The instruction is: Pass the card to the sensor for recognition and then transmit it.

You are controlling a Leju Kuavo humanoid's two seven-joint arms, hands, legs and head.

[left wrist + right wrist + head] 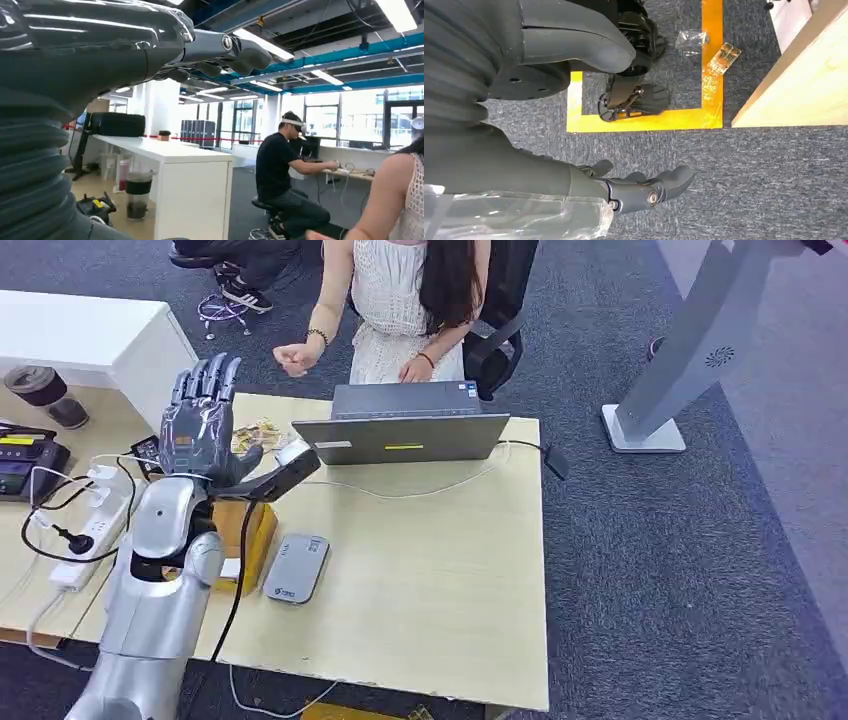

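The raised left hand (205,425) is empty, fingers upright, grip open. It could slip onto the bench (430,570), missing the grey sensor (297,568). The right hand (639,190) hangs empty and loose.

Pale wood table (430,570), a grey sensor (297,568) at its seven o'clock, a yellow-orange box (252,535) beside it, grey laptop (405,425) at twelve, blue-grey flecked carpet (680,560) all round.
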